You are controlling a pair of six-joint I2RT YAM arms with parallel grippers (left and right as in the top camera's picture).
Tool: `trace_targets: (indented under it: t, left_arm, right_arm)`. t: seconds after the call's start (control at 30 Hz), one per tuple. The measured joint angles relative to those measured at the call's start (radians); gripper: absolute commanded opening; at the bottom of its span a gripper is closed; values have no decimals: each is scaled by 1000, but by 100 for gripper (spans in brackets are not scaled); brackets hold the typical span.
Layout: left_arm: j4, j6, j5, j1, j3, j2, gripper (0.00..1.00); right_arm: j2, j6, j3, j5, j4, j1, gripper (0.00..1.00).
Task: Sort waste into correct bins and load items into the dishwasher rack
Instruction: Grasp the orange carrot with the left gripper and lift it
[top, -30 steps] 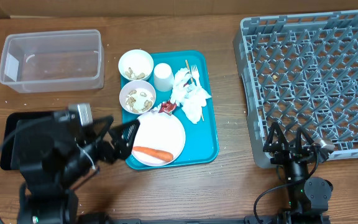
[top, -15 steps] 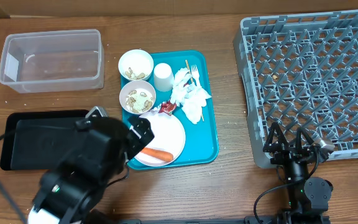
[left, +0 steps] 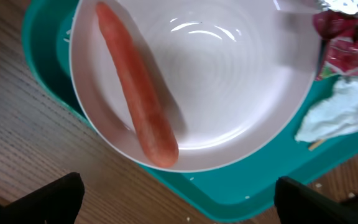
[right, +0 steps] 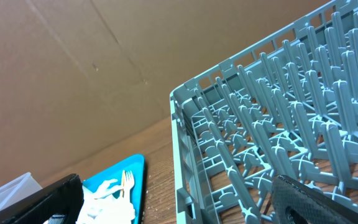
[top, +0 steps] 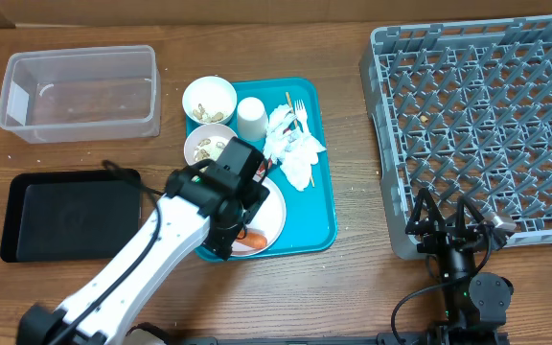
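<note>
Seen from overhead, a teal tray sat mid-table with the rack to its right. A clear tub and a black tray lay to its left. The left arm reached over the teal tray's near left corner, above a pale plate. The carrot lay on that plate, along its near left rim.

In the left wrist view, the left claw hung above the carrot with its fingers spread wide apart, touching nothing. A red wrapper and a napkin lay on the tray just beyond the plate.

Further back on the tray were two bowls holding scraps, a cup and a fork.

The right claw sat at the rack's near left corner, its fingers apart and holding nothing.
</note>
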Motion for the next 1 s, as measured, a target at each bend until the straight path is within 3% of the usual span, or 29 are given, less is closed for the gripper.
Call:
trace_targets:
  t: [0.27, 0.4, 0.63, 0.83, 0.87, 0.9, 0.93, 1.0]
  left_arm:
    - [38, 0, 19, 0, 0, 200, 100]
    - [68, 0, 21, 1, -21, 206, 100]
    - [289, 4, 37, 34, -158, 207, 100]
    - [353, 11, 56, 49, -179, 196, 100]
    - [356, 11, 56, 49, -179, 195, 82]
    - [356, 12, 56, 49, -179, 195, 74]
    - [355, 12, 54, 49, -179, 195, 56]
    - [350, 21, 47, 49, -183, 196, 35]
  right_arm:
    - [0, 0, 0, 0, 0, 0, 100]
    - [0, 0, 0, 0, 0, 0, 100]
    - [0, 0, 0, 0, 0, 0, 100]
    - [0, 0, 0, 0, 0, 0, 100]
    - [0, 0, 0, 0, 0, 0, 100]
    - [0, 0, 0, 0, 0, 0, 100]
    - [0, 0, 0, 0, 0, 0, 100]
    - [0, 0, 0, 0, 0, 0, 100]
